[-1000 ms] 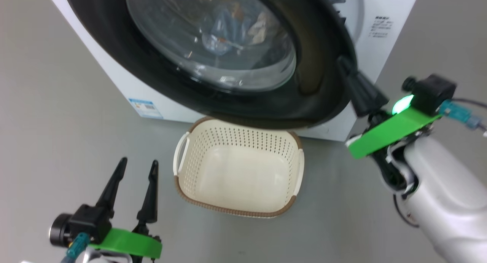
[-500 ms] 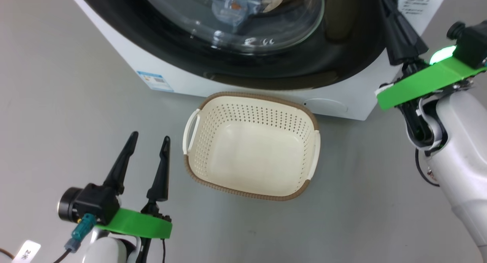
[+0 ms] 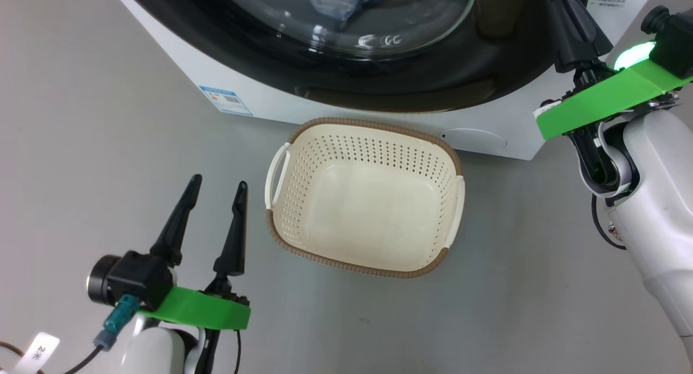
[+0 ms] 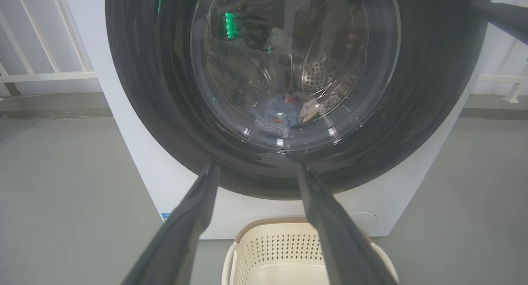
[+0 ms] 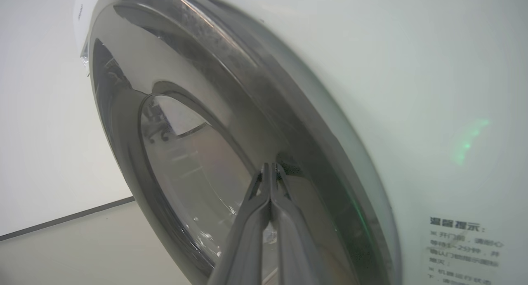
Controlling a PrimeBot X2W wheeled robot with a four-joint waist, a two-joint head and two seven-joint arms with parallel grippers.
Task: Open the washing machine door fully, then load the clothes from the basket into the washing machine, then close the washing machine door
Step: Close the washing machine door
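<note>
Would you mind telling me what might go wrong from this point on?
1. The right hand, fingers shut, seems to press its tips on the glossy black rim of the round glass-centred washing machine door; they might slide off that slick curve.
2. Whether the door has latched cannot be told, so it might swing back open.
3. The empty cream perforated plastic basket sits near the open left hand, which might knock it.

Glossy black door (image 4: 165, 124) rim, perforated matt plastic basket (image 3: 346, 141).
</note>
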